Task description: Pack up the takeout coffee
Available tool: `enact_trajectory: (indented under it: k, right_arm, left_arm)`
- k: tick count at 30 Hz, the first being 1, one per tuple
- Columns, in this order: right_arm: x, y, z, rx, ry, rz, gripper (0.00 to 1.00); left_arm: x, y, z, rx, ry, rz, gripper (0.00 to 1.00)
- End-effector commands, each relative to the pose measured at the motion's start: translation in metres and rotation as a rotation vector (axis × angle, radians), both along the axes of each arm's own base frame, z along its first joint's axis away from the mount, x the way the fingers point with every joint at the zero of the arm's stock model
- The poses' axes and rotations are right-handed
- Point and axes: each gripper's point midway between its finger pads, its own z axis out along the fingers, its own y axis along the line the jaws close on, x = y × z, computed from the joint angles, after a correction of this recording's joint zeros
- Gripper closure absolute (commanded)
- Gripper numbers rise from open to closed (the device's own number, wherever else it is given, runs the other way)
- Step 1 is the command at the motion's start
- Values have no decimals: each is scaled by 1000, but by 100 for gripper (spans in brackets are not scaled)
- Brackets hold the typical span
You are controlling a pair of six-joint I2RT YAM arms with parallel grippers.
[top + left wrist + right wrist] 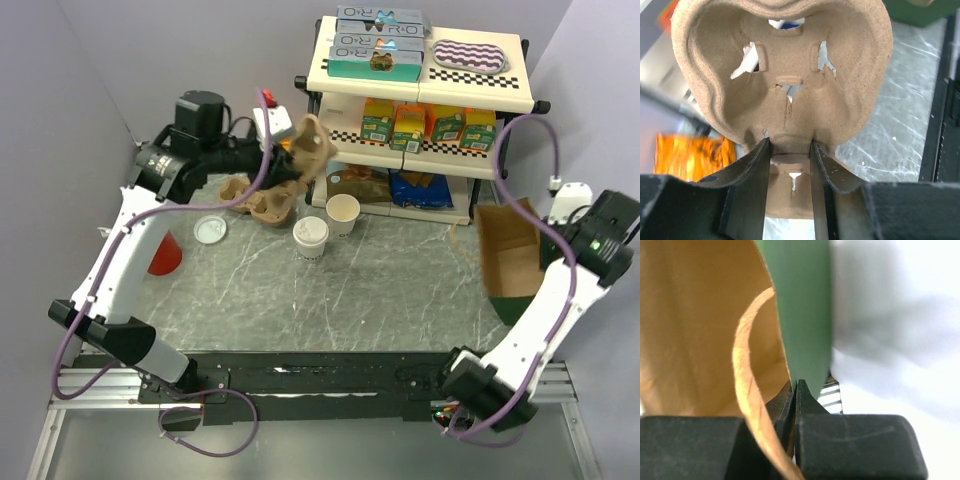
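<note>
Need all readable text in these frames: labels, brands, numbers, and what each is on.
"R" and "O": large pale letters on the teal boxes on the top shelf; the rest of the word is unreadable.
Juice cartons: print too small to read.
Blue bags: print blurred.
Lidded cup, pulp carrier, paper bag: no text visible.

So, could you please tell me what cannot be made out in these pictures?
- Left wrist view: the pulp carrier fills the frame; the lidded cup is unseen.
- Right wrist view: the paper bag is close and blurred; its bottom is cut off.
- Top view: print on the shelf boxes is too small to read.
</note>
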Motion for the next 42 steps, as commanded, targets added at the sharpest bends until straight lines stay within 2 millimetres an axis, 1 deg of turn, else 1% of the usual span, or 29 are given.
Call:
enact_trajectory:
  k: [1,2,3,4,5,6,7,8,9,10,11,12,13,14,15,16,18,20,21,22,23,25,28,30,32,33,38,41,42]
  right_arm:
    - [-16,55,-6,19,-16,217,100]
    - [-19,63,-9,25,-12,247,100]
    - [-22,76,-13,25,-16,297,100]
    - [-23,84,-16,33,-14,325,100]
    - [-26,92,-19,48,-9,342,100]
    - [-26,104,-22,52,-8,398,100]
    - [-27,108,-24,66,-5,385,100]
    - [-28,114,-24,84,0,402,100]
    - [-28,119,-21,95,-7,414,100]
    - [-26,126,-20,113,-11,439,100]
    - [-25,131,-19,127,-19,460,100]
    - [-23,134,-18,130,-27,475,100]
    - [-22,137,-18,130,-28,500,100]
    - [-20,140,-17,139,-35,513,100]
    - [-20,144,-15,150,-40,527,100]
    - [-20,147,-14,164,-38,538,100]
    - [-18,156,-11,204,-42,569,100]
    - [-17,160,-12,227,-45,569,100]
    - [-15,161,-13,237,-50,568,100]
    - [-13,163,-12,250,-61,563,100]
    - [-12,165,-12,261,-68,561,100]
    - [-10,170,-9,287,-77,564,100]
    - [-11,174,-3,309,-78,581,100]
    - [-15,179,-3,329,-62,601,100]
    - [-19,181,-3,334,-54,615,100]
    - [-20,181,-4,334,-51,610,100]
    - [-29,181,1,318,-57,609,100]
    - [-34,183,-1,325,-43,618,100]
    - [-35,183,-1,323,-41,621,100]
  left_arm:
    - [-34,-31,28,-23,-169,-174,99]
    - [-43,-41,30,-32,-186,-213,99]
    - [-48,-46,33,-45,-204,-236,99]
    - [-50,-55,36,-70,-231,-261,99]
    - [-61,-64,39,-100,-230,-304,99]
    - [-67,-67,48,-139,-253,-321,99]
    - [-67,-75,54,-186,-286,-340,99]
    - [-80,-83,61,-231,-273,-380,99]
    - [-87,-88,67,-256,-285,-397,99]
    - [-98,-99,64,-270,-277,-433,99]
    - [-102,-105,75,-311,-321,-445,99]
    - [-110,-109,79,-330,-343,-455,99]
    - [-120,-120,72,-336,-349,-477,99]
    - [-125,-123,79,-360,-401,-481,99]
    - [-125,-126,79,-364,-425,-461,99]
    - [-135,-134,73,-360,-430,-479,99]
    - [-138,-139,76,-370,-438,-479,99]
    - [-148,-143,77,-382,-438,-506,99]
    - [-152,-142,85,-406,-468,-510,99]
    - [-160,-147,77,-404,-471,-527,99]
    - [-163,-149,74,-404,-480,-537,99]
    - [-176,-154,77,-414,-509,-565,99]
    - [-188,-159,75,-411,-535,-602,99]
    - [-191,-165,63,-390,-538,-616,99]
    - [-194,-169,57,-393,-547,-621,99]
    - [-194,-172,47,-382,-539,-626,99]
    - [-203,-182,34,-371,-585,-643,99]
    - [-207,-191,30,-362,-622,-668,99]
    - [-208,-192,32,-364,-638,-671,99]
